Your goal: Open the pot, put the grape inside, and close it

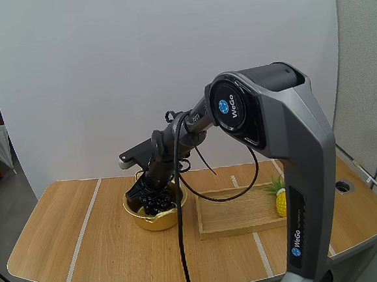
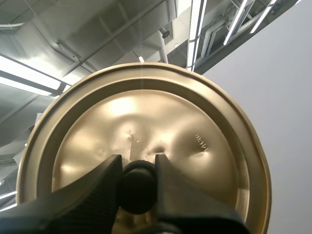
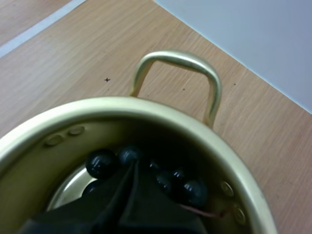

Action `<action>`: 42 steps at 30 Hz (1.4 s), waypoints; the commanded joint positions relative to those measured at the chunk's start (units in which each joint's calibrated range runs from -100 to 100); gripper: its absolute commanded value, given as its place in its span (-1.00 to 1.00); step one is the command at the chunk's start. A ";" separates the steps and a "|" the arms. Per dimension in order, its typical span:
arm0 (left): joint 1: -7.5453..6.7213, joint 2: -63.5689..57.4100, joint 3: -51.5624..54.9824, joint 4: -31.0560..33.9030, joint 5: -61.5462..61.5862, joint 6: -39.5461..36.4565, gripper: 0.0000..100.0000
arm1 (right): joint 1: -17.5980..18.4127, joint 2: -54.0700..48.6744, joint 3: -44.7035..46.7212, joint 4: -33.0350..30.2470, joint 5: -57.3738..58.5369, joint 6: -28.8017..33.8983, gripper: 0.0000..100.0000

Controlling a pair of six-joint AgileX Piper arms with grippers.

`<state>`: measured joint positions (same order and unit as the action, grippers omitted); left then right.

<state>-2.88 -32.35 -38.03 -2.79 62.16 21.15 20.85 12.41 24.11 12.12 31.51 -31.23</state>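
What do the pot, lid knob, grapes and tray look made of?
Pot: shiny gold-toned metal, riveted handle. Lid knob, pinched by the left gripper: matte black, probably plastic. Grapes: glossy black, uniform beads, possibly plastic. Wooden tray: pale wood, visible grain.

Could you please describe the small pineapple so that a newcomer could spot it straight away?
Start at the wooden tray lying right of the golden pot. The pineapple stands at the tray's right end: small, yellow and green-leaved, the only brightly coloured thing there.
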 commanded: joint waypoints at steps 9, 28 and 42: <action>-0.14 -0.18 -0.43 0.39 -2.94 -0.57 -1.00 | -0.02 3.03 2.76 0.16 3.48 -0.23 -1.00; -0.14 -0.18 -0.43 0.39 -2.94 -0.57 -1.00 | -0.02 -17.29 2.58 5.19 13.15 -0.02 -1.00; -0.14 -0.18 -0.43 0.39 -2.94 -0.57 -1.00 | -0.02 -46.74 13.52 3.85 29.52 0.29 -1.00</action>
<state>-2.88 -32.35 -38.03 -2.79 62.16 21.15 20.85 -28.01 34.61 17.19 58.45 -31.03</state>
